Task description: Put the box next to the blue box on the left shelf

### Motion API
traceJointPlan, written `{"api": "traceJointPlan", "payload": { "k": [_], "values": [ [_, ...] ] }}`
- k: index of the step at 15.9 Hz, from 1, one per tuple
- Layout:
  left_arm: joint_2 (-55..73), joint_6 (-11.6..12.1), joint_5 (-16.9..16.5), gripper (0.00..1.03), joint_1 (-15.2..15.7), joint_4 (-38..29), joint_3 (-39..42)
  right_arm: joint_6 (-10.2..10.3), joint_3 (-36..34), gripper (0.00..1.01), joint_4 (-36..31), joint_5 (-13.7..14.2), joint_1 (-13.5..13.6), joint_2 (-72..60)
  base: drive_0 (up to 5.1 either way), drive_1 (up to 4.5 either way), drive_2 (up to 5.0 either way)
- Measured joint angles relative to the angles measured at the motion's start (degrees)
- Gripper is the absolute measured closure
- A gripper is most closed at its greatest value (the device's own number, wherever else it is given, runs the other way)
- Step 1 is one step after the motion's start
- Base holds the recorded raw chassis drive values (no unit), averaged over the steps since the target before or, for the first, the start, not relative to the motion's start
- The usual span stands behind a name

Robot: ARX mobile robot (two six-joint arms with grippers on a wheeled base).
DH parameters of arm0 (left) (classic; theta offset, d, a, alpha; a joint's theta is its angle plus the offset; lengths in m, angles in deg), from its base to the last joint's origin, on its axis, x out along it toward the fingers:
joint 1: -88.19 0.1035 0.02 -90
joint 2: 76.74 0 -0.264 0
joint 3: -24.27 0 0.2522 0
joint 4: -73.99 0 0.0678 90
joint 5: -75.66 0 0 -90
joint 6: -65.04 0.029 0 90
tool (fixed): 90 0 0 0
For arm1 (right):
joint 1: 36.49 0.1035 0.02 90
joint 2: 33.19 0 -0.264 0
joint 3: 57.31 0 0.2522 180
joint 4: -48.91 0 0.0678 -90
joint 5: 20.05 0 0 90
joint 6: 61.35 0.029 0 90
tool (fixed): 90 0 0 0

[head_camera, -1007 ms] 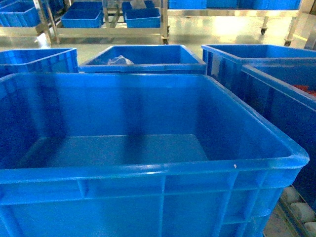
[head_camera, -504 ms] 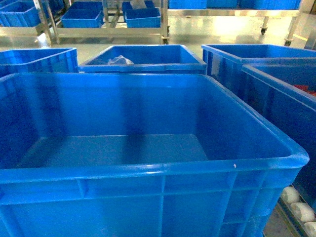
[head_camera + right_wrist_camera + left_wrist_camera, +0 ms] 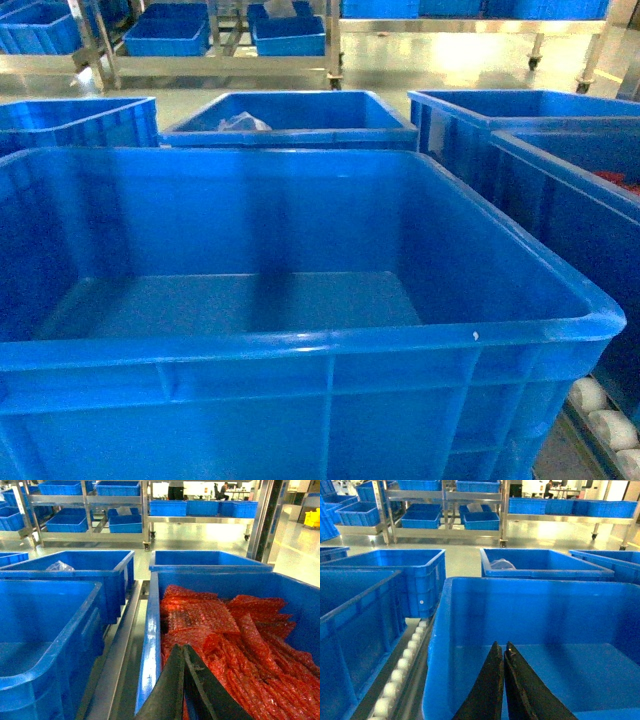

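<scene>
Over the box (image 3: 470, 605) | left claw (image 3: 503, 652) clenched (empty) | right claw (image 3: 183, 652) clenched over red bags (image 3: 240, 630)

Probably a warehouse: blue crates (image 3: 415, 575) on a roller conveyor (image 3: 402, 665), steel shelving (image 3: 445, 510) behind.

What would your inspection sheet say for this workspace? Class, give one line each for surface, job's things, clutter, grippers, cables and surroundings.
Surface: roller conveyor running between the crates.
Job's things: box, large, blue, open-topped, nothing seen inside it.
Clutter: red bags fill the right-hand crate; clear plastic lies in the far crate.
Grippers: left gripper shut, over the box; right gripper shut, over the red bags; neither holds anything.
Cables: nothing seen.
Surroundings: metal shelves with smaller blue trays across a shiny floor.
</scene>
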Motion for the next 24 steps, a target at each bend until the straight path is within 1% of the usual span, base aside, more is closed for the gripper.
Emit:
{"api": "traceJointPlan", "payload": {
  "k": [2,3,5,6,7,8,9,10,11,13,14,15,16,18,19,21,22,23,24],
  "values": [
    [-2.5,0.0,0.0,1.01,0.0,2.4,0.0,0.0,0.0,0.99,3.2,0.0,0.0,2.6,0.0,0.00,0.0],
    [-5.0,0.0,0.0,1.01,0.0,5.1,0.0,0.0,0.0,0.99,6.1,0.0,0.0,5.7,0.0,0.00,0.0],
    [-14.6,0.0,0.0,1.01,0.0,15.8,0.0,0.0,0.0,0.99,8.7,0.0,0.0,8.0,0.0,0.00,0.0],
    [-14.9,0.0,0.2,1.01,0.0,14.9,-0.3,0.0,0.0,0.99,17.5,-0.2,0.0,14.0,0.0,0.00,0.0],
    [-14.9,0.2,0.0,1.01,0.0,16.0,0.0,0.0,0.2,0.99,16.9,-0.2,0.0,17.2,0.0,0.00,0.0],
    [-14.9,0.2,0.1,1.01,0.0,15.3,0.0,0.0,0.0,0.99,18.4,0.0,0.0,17.2,0.0,0.00,0.0],
    [-14.9,0.3,-0.1,1.01,0.0,15.6,0.0,0.0,0.0,0.99,18.2,0.0,0.0,17.2,0.0,0.00,0.0],
    [-14.9,0.4,0.0,0.97,0.0,15.6,0.0,0.0,0.0,0.95,18.2,0.0,0.0,17.2,0.0,0.00,0.0],
    [-14.9,0.4,0.0,0.90,0.0,15.6,0.0,0.0,0.0,0.88,18.1,0.0,0.0,17.2,0.0,0.00,0.0],
    [-14.9,0.5,0.0,0.82,0.0,15.6,0.0,0.0,0.0,0.82,18.1,0.0,0.0,17.2,0.0,0.00,0.0],
    [-14.9,0.5,0.0,0.82,0.0,15.6,0.0,0.0,0.0,0.79,18.1,0.0,0.0,17.2,0.0,0.00,0.0],
    [-14.9,0.5,0.0,0.77,0.0,15.5,0.0,0.0,0.0,0.75,18.1,0.0,0.0,17.2,0.0,0.00,0.0],
    [-14.9,0.5,0.0,0.75,0.0,15.5,0.0,0.0,0.0,0.73,18.1,0.0,0.0,17.2,0.0,0.00,0.0],
    [-14.9,0.5,0.0,0.50,0.0,15.6,0.0,0.0,0.0,0.48,18.1,0.0,0.0,17.2,0.0,0.00,0.0],
    [-14.9,0.5,0.0,0.36,0.0,15.6,0.0,0.0,0.0,0.35,18.1,0.0,0.0,17.2,0.0,0.00,0.0],
    [-14.9,0.5,0.0,0.12,0.0,15.6,0.0,0.0,0.0,0.07,18.1,0.0,0.0,17.2,0.0,0.00,0.0],
    [-14.9,0.6,0.0,0.03,0.0,15.6,0.0,0.0,0.0,0.01,18.1,0.0,0.0,17.2,0.0,0.00,0.0],
    [-14.9,0.6,0.0,0.06,0.0,15.6,0.0,0.0,0.0,0.04,18.1,0.0,0.0,17.2,0.0,0.00,0.0],
    [-14.9,0.6,0.0,0.05,0.0,15.6,0.0,0.0,0.0,0.03,18.1,0.0,0.0,17.2,0.0,0.00,0.0]
  ]
}}
